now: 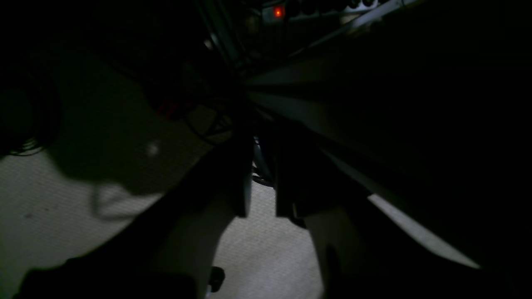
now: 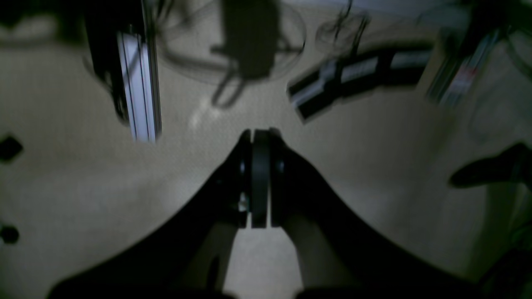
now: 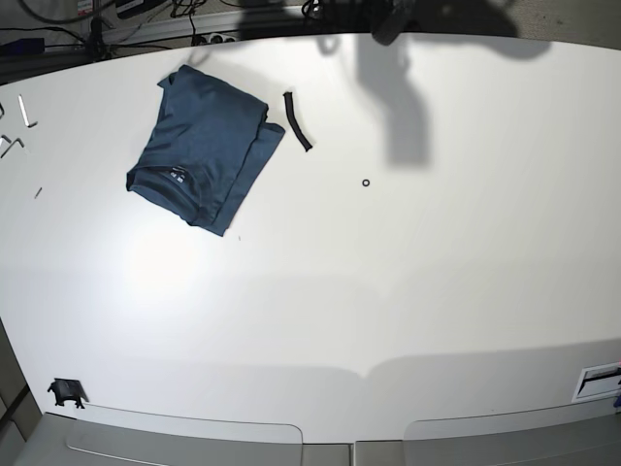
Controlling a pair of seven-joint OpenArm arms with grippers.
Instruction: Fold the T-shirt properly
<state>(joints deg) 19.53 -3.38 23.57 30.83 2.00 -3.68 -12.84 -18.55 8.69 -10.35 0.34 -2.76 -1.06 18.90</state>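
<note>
The dark navy T-shirt (image 3: 202, 146) lies folded into a compact rectangle at the table's far left, neck label facing the near side, and nothing touches it. Neither gripper shows in the base view. In the dim left wrist view my left gripper (image 1: 264, 203) hangs over pale floor beside the table's edge. A narrow gap shows between its fingers, with nothing in it. My right gripper (image 2: 260, 139) is also over the floor, its fingers pressed together and empty. The T-shirt appears in neither wrist view.
A short black strip (image 3: 298, 120) lies just right of the shirt, and a small black ring (image 3: 366, 182) further right. Metal bits (image 3: 21, 109) sit at the left edge, a black clip (image 3: 66, 391) near left. An aluminium leg (image 2: 139, 91) and cables stand on the floor.
</note>
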